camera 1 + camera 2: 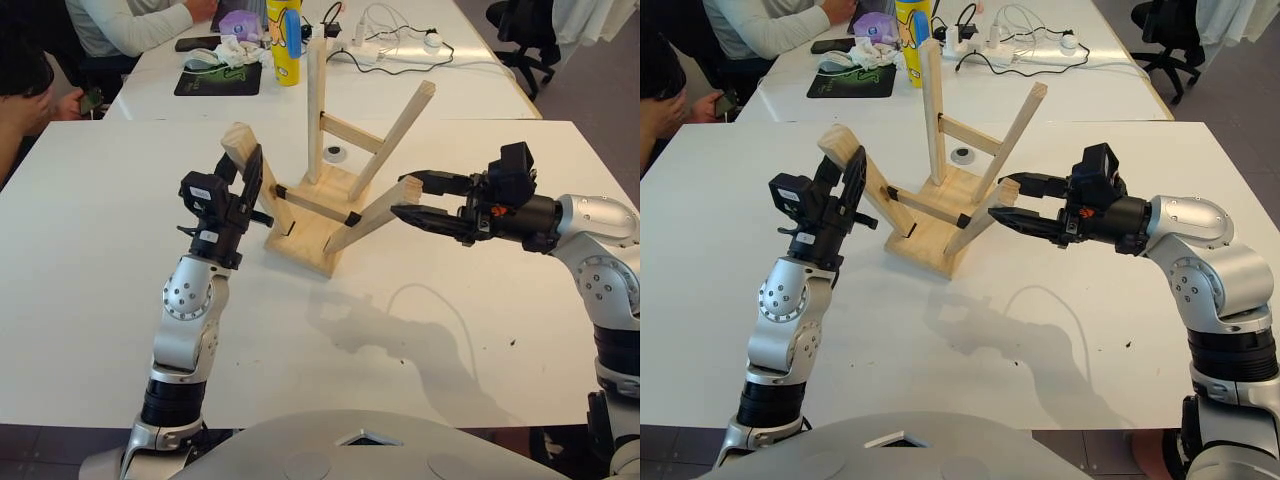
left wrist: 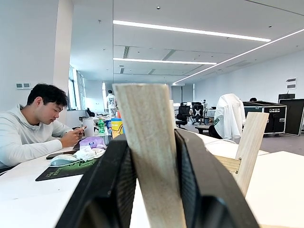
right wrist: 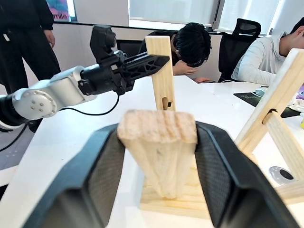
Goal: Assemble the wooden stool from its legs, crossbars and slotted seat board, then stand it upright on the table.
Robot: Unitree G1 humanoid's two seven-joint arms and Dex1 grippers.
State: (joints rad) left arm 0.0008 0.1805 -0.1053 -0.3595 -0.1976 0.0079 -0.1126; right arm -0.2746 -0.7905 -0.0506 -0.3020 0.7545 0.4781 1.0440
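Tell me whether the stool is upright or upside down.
Upside down: the seat board rests on the table, legs pointing up; the left gripper and right gripper each clamp one leg.

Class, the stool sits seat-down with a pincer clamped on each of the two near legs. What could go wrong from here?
1. The left pincer and right pincer grip splayed legs near their tips; uneven pulling could work a leg or the front crossbar out of its joint.
2. The seat board lies on the table, so the stool needs flipping; with such high grips it may twist, slip and fall.
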